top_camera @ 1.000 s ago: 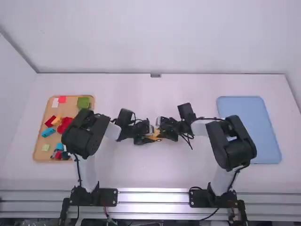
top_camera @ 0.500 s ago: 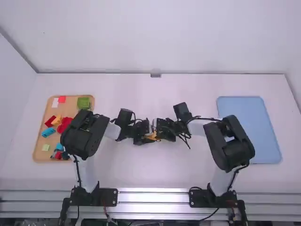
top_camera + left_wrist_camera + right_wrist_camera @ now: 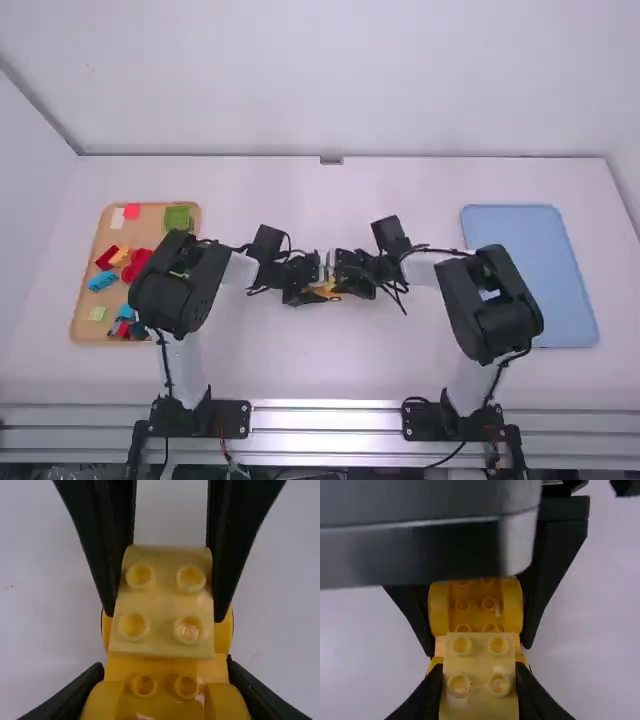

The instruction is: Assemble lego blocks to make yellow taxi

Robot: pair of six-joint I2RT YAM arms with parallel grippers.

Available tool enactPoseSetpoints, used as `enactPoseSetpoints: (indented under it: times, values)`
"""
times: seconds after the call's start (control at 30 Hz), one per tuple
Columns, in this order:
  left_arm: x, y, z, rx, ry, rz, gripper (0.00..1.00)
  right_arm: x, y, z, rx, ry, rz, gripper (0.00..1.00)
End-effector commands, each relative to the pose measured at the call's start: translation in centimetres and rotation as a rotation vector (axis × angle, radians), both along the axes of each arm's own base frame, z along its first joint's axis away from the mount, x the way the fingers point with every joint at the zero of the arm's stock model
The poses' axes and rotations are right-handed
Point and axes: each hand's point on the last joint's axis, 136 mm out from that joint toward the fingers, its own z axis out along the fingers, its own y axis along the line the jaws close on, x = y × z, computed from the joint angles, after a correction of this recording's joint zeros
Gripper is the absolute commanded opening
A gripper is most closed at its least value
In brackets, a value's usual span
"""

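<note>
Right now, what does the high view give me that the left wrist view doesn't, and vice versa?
High view: the tan tray of loose blocks, the blue tray and both arm bases.
Left wrist view: four studs on the pale yellow block between the right gripper's fingers.
Both: the orange-yellow blocks, both grippers, the white table.

One worktop (image 3: 300,365), two trays: one tan (image 3: 162,232), one blue (image 3: 522,272). Two arms (image 3: 182,285), two hands: left hand (image 3: 318,291), right hand (image 3: 344,284). One pale yellow block (image 3: 162,600) with four studs (image 3: 134,625), one yellow base (image 3: 162,666). One white piece (image 3: 118,218), at least two green pieces (image 3: 178,218), two blue pieces (image 3: 103,281), three red pieces (image 3: 132,211).
</note>
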Motion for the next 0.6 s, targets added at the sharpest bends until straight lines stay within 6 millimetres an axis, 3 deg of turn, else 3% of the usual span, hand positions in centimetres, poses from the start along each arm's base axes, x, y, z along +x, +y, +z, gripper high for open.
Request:
enactPoseSetpoints:
  times: [0.0, 0.23, 0.57]
  values:
    - [-3.81, 4.37, -7.23, 0.277, 0.188, 0.108, 0.27, 0.28, -0.39, -0.56, -0.037, -0.002, -0.011, 0.09]
    - [-3.79, 4.45, -7.28, 0.28, 0.188, 0.11, 0.33, 0.12, -0.5, -0.64, -0.041, 0.008, -0.012, 0.12]
    - [-3.92, 4.27, -7.28, 0.281, 0.192, 0.108, 0.39, 0.27, -0.82, -0.94, -0.065, 0.012, -0.03, 0.37]
